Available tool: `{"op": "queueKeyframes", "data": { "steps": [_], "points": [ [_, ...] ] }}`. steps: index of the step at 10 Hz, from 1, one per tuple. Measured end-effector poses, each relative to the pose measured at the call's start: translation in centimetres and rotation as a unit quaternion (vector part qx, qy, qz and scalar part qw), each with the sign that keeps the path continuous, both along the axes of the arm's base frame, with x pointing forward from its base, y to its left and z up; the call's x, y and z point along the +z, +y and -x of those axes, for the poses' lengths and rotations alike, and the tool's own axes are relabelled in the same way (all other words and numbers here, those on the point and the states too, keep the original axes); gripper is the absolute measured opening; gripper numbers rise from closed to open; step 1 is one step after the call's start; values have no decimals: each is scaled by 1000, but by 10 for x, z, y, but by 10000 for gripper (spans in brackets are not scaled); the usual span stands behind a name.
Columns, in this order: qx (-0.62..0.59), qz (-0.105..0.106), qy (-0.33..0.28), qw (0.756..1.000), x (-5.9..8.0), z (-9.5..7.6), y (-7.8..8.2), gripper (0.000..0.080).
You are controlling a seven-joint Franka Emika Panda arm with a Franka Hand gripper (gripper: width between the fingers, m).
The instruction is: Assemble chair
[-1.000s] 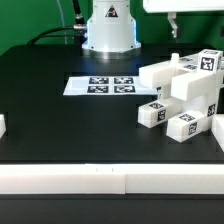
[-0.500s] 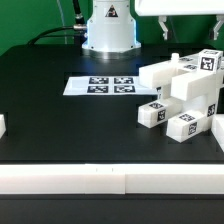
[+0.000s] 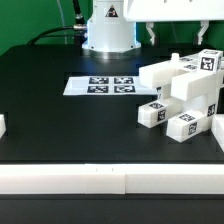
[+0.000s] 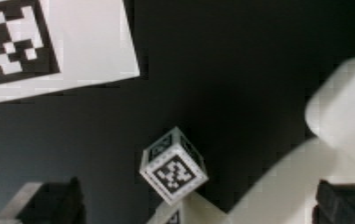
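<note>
The pincer [image 3: 150,36] hangs high above the table [image 3: 60,115], its two fingers spread apart with nothing between them; in the wrist view a tagged block end and white parts show through the gap.

Below it and off toward the exterior view's right, well apart from the fingertips, stands the chair [image 3: 185,95] as a half-built cluster of chunky white blocks. The large seat block [image 3: 165,73] appears to be joined to thick square pieces, with tagged leg ends [image 3: 152,113] poking out toward the near edge of the table. Whether every piece in that cluster is properly seated cannot be told from here.

Below the pincer and toward the exterior view's left lies the marker board [image 3: 104,85], flat on the table. The wrist view catches a corner of it, along with a tagged block end [image 4: 177,168].

My reading is that some parts are already together, but the chair is not upright or complete, so more joining is left, and the pincer must first come down to grasp a part.
</note>
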State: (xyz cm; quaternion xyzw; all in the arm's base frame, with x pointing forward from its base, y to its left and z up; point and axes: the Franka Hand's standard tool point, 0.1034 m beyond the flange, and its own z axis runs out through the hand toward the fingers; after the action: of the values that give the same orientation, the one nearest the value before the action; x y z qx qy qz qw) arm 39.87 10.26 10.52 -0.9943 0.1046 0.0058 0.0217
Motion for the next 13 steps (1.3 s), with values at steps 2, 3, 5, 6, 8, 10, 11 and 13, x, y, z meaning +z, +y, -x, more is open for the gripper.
{"op": "queueKeyframes", "data": {
  "steps": [2, 3, 5, 6, 8, 10, 11, 13],
  "points": [
    [4, 5, 2, 1000, -8, 1, -3, 648],
    [6, 8, 5, 1000, -12, 0, -6, 648],
    [5, 10, 8, 1000, -16, 2, -8, 648],
    [5, 11, 10, 1000, -17, 3, -9, 648],
    [5, 13, 12, 1000, -20, -1, -9, 648],
    [5, 16, 9, 1000, -21, -11, -5, 648],
    [6, 17, 7, 1000, -22, -16, -4, 648],
    [10, 16, 0, 1000, -19, -31, -2, 648]
  ]
}}
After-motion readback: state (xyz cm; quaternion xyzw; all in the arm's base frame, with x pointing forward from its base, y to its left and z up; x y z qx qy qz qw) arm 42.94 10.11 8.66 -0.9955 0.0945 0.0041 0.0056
